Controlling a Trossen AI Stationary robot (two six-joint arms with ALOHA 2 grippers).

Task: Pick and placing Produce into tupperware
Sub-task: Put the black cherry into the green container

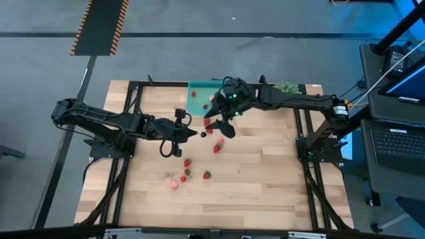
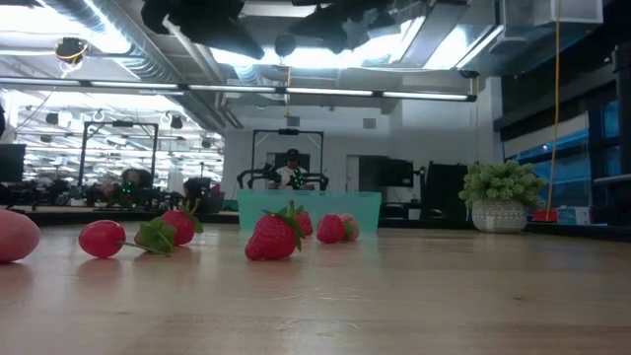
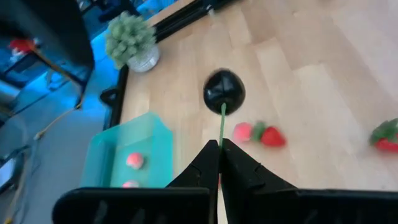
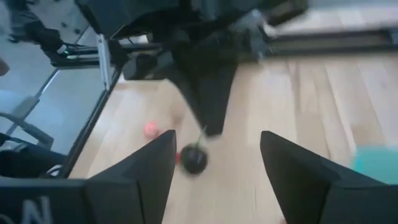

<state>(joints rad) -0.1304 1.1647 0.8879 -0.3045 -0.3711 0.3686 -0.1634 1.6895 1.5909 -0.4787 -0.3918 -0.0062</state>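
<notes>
L jaws point(image 3: 219, 163) pinching thin green stem, glossy dark round berry point(image 3: 224, 91)

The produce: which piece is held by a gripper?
The dark round cherry, hanging by its green stem from the shut left gripper; the red and pink pieces lie loose.

Grey floor point(image 1: 199, 60) with hazard striping point(image 1: 99, 26) — bright ceiling lights point(image 2: 325, 94), workstations behind.

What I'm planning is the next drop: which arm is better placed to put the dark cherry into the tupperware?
Probably left: left fingers are shut on the stem of the dark cherry, near the tupperware; the right fingers are open, holding nothing.
</notes>
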